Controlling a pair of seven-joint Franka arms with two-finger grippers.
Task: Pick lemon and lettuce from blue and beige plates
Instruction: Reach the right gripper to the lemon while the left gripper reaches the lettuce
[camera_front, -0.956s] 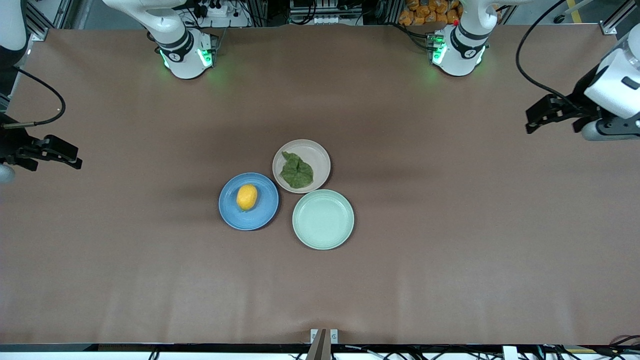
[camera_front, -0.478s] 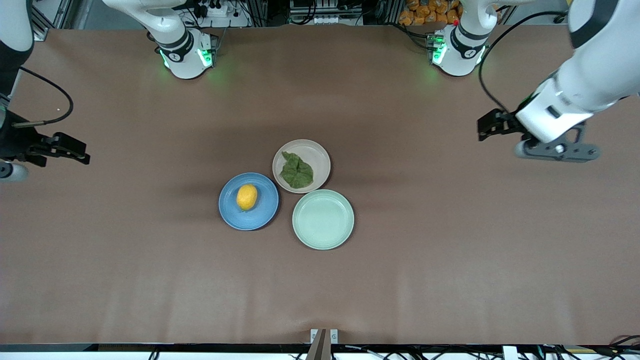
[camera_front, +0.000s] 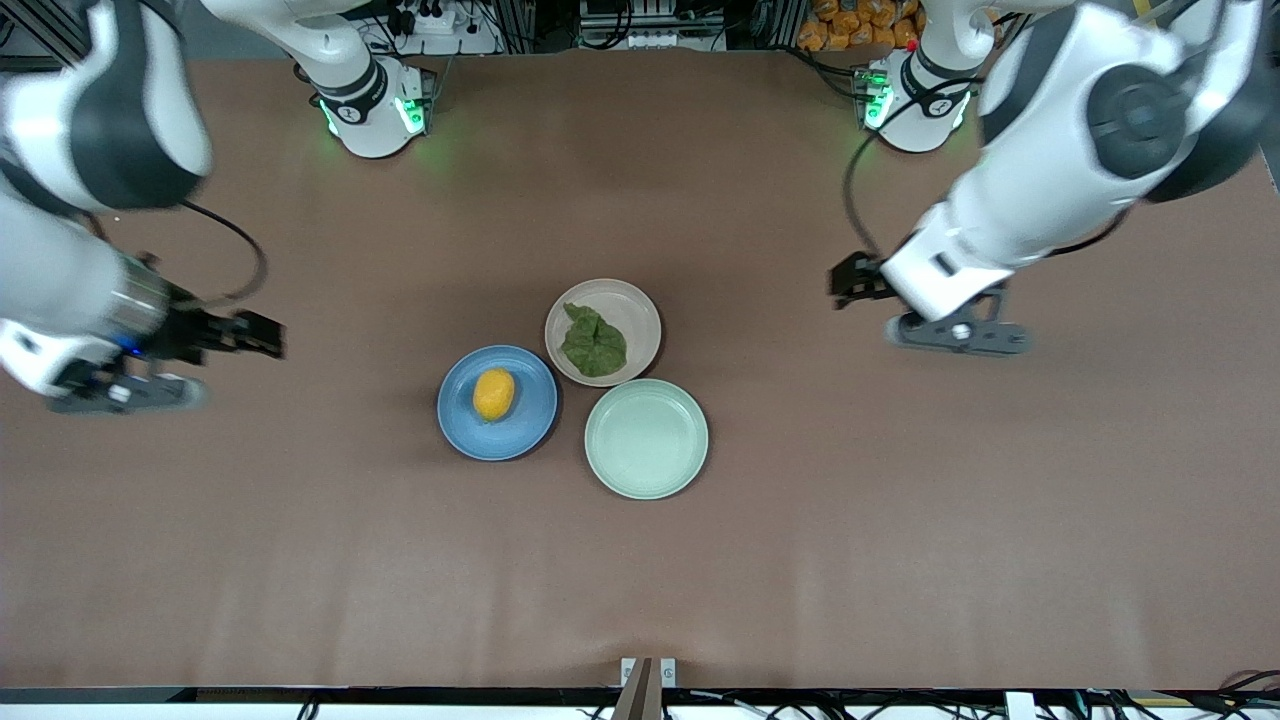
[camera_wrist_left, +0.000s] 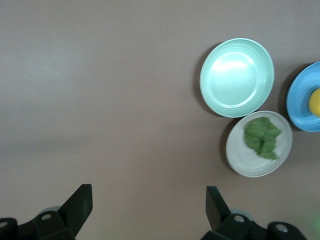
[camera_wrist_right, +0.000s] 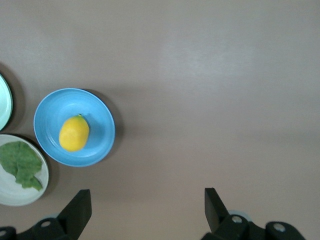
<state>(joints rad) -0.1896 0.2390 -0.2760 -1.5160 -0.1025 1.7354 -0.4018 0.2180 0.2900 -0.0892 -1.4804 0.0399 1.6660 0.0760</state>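
Both tools (camera_wrist_left: 147, 205) (camera_wrist_right: 146, 205) wide apart, aloft

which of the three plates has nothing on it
The pale green plate, the one nearest the front camera. The blue plate holds the lemon, and the beige plate holds the lettuce.

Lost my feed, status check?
Left gripper and right gripper open, over bare table. Lemon on blue plate, lettuce on beige plate. Nothing blocking.
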